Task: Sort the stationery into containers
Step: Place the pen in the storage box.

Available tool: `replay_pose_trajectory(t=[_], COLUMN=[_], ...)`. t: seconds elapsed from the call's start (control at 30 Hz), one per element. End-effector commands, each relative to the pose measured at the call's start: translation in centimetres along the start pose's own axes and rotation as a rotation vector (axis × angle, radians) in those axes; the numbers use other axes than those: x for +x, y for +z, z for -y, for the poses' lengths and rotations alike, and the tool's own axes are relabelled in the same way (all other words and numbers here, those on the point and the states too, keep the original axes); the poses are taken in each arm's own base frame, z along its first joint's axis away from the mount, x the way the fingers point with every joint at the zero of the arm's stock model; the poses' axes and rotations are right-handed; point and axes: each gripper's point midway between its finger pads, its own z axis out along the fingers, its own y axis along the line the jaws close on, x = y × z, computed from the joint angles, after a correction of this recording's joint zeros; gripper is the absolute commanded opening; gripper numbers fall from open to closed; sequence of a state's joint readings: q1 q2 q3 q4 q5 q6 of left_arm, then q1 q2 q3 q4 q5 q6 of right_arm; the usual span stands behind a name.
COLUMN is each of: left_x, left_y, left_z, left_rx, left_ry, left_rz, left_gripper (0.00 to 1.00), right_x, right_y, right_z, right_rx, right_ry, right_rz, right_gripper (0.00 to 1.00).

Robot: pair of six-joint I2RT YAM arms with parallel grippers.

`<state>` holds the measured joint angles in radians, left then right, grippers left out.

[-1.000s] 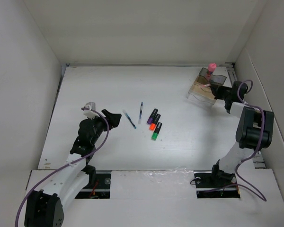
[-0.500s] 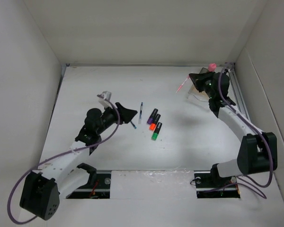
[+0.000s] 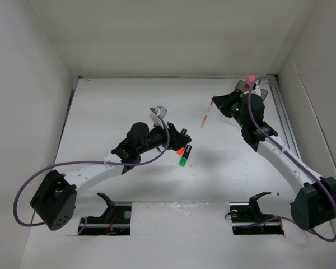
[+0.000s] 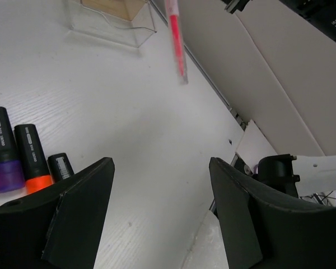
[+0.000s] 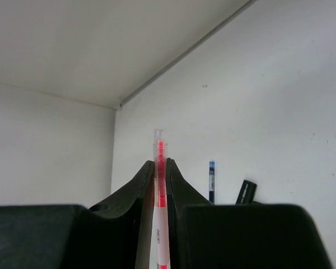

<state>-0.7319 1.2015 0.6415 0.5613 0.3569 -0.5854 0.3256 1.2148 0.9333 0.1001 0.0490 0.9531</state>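
My right gripper is shut on a red pen and holds it in the air left of the organiser. In the right wrist view the red pen stands pinched between the fingers, with a blue pen and a black marker on the table beyond. My left gripper is open and empty, high over the markers. Its wrist view shows the purple, orange and a black-bodied marker at its left finger. The orange and green marker show from above.
A pink-capped bottle stands by the organiser in the far right corner. White walls enclose the table on three sides. The right arm's base shows past the left gripper's right finger.
The right arm swung left from the organiser, carrying the red pen out over the table. The left arm stretched right, over the blue pens, to the markers.
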Motion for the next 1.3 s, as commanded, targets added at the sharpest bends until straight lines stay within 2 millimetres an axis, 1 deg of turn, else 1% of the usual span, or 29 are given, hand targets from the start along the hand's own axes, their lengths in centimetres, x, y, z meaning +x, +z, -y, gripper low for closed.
replay_pose_trajectory(t=[0.0, 0.03, 0.07, 0.1, 0.13, 0.17, 0.2, 0.23, 0.3, 0.33, 0.37, 0.4, 0.43, 0.47, 0.5, 0.57, 0.63, 0.8, 0.87, 0.9, 0.93, 0.97, 1.0, 1.03, 1.07, 1.1, 1.2, 1.23, 1.27], left_x=[-3.0, -3.1, -2.5, -2.5, -2.3, -2.1, -1.7, -1.9, -1.9, -1.9, -1.9, -1.6, -2.1, -1.8, -1.9, -1.5, -1.7, -1.8, -1.5, -1.3, -1.3, -1.0, -0.8, -0.8, -0.9, -0.7, -0.8, -1.2, -1.2], left_y=[1.2, 2.1, 2.6, 3.1, 3.5, 4.0, 4.2, 4.4, 4.8, 5.2, 5.2, 5.6, 5.9, 6.1, 6.4, 6.6, 6.8, 6.8, 7.0, 7.0, 7.0, 6.9, 6.8, 6.8, 6.6, 6.6, 6.1, 5.9, 5.8], left_z=[3.5, 3.9, 4.0, 3.9, 4.3, 4.0, 3.7, 3.7, 3.5, 3.3, 3.3, 3.0, 3.0, 2.7, 2.7, 2.2, 2.0, 1.9, 1.6, 1.4, 1.4, 1.1, 0.6, 0.6, 0.8, 0.3, -0.4, -0.6, -0.9], left_rx=[0.102, 0.111, 0.108, 0.102, 0.112, 0.105, 0.1, 0.1, 0.097, 0.087, 0.087, 0.08, 0.076, 0.071, 0.071, 0.054, 0.045, 0.045, 0.04, 0.035, 0.035, 0.023, 0.009, 0.009, 0.009, -0.008, -0.048, -0.07, -0.087], left_ry=[0.109, 0.124, 0.13, 0.136, 0.147, 0.144, 0.141, 0.142, 0.14, 0.139, 0.139, 0.135, 0.137, 0.134, 0.143, 0.139, 0.139, 0.162, 0.17, 0.177, 0.177, 0.175, 0.172, 0.172, 0.183, 0.181, 0.179, 0.19, 0.189], left_rz=[0.079, 0.073, 0.043, 0.035, 0.026, 0.016, 0.008, 0.009, 0.004, 0.005, 0.005, -0.004, 0.006, -0.001, -0.001, -0.011, -0.005, -0.004, -0.011, -0.019, -0.019, -0.021, -0.023, -0.023, -0.023, -0.023, -0.01, 0.005, 0.004], left_gripper=[0.66, 0.66, 0.66, 0.66, 0.66, 0.65, 0.65, 0.65, 0.61, 0.61, 0.6, 0.58, 0.58, 0.56, 0.55, 0.53, 0.49, 0.35, 0.33, 0.31, 0.29, 0.25, 0.24, 0.22, 0.19, 0.15, 0.1, 0.07, 0.06], right_x=[1.6, 2.3, 2.7, 3.3, 3.9, 4.3, 4.7, 4.8, 5.1, 5.8, 6.2, 6.3, 6.3, 6.6, 6.9, 6.8, 6.6, 6.9, 7.1, 6.7, 6.8, 6.4, 6.3, 6.2, 5.6, 6.0, 5.6, 5.4, 5.3], right_y=[-0.9, -1.0, -0.8, -1.1, -0.9, -0.7, -0.8, -0.8, -0.7, -0.5, -0.5, -0.5, -0.5, -0.6, -0.4, -0.5, -0.7, -0.8, -0.8, -1.0, -1.1, -1.2, -1.4, -1.4, -1.6, -1.7, -2.3, -2.6, -2.5], right_z=[-0.4, -0.8, -0.6, -1.5, -1.7, -1.0, -1.2, -1.2, -1.0, -0.9, -1.3, -1.4, -1.4, -1.6, -1.3, -1.8, -2.0, -2.2, -2.0, -2.2, -2.3, -2.0, -2.5, -1.9, -2.4, -2.1, -2.7, -3.1, -2.5], right_rx=[-0.024, -0.04, -0.041, -0.074, -0.071, -0.052, -0.06, -0.06, -0.058, -0.063, -0.076, -0.082, -0.082, -0.087, -0.079, -0.094, -0.101, -0.115, -0.113, -0.12, -0.125, -0.12, -0.142, -0.127, -0.146, -0.142, -0.175, -0.185, -0.169], right_ry=[-0.094, -0.106, -0.118, -0.129, -0.133, -0.149, -0.161, -0.161, -0.161, -0.16, -0.162, -0.161, -0.161, -0.163, -0.163, -0.163, -0.162, -0.161, -0.152, -0.15, -0.15, -0.147, -0.147, -0.136, -0.134, -0.125, -0.122, -0.123, -0.111], right_rz=[-0.059, -0.081, -0.098, -0.123, -0.142, -0.158, -0.167, -0.167, -0.18, -0.209, -0.226, -0.233, -0.233, -0.24, -0.247, -0.251, -0.245, -0.263, -0.265, -0.26, -0.267, -0.258, -0.256, -0.256, -0.242, -0.256, -0.265, -0.257, -0.256], right_gripper=[0.01, 0.01, 0.01, 0.01, 0.01, 0.01, 0.01, 0.01, 0.01, 0.01, 0.01, 0.01, 0.01, 0.01, 0.01, 0.01, 0.01, 0.01, 0.01, 0.01, 0.01, 0.01, 0.01, 0.01, 0.01, 0.01, 0.01, 0.01, 0.01])
